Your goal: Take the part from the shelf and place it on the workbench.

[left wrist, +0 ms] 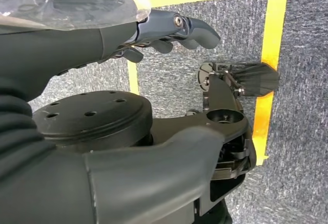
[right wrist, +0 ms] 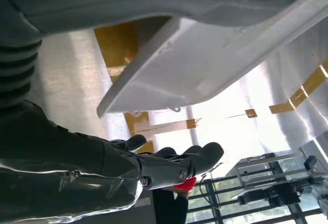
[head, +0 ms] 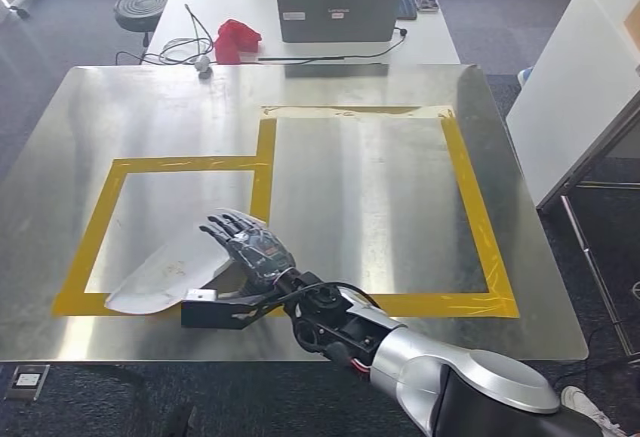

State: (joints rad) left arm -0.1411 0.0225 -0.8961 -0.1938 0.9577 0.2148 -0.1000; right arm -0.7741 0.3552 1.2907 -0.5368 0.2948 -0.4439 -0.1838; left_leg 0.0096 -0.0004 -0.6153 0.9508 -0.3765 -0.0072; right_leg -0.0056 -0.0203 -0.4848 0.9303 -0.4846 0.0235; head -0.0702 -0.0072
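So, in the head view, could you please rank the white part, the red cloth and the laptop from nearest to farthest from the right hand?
1. White part: at the right hand, on the workbench's near-left side.
2. Red cloth: on the far white table, left.
3. Laptop: same table, further right and back.

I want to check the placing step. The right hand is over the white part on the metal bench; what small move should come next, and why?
Probably lower and tilt the right hand to set the part down flat. The white part seems tilted, not yet flat on the workbench, over the left yellow tape frame. The right wrist view shows the fingers spread, with the part still between them and the thumb, so it doesn't look released yet.
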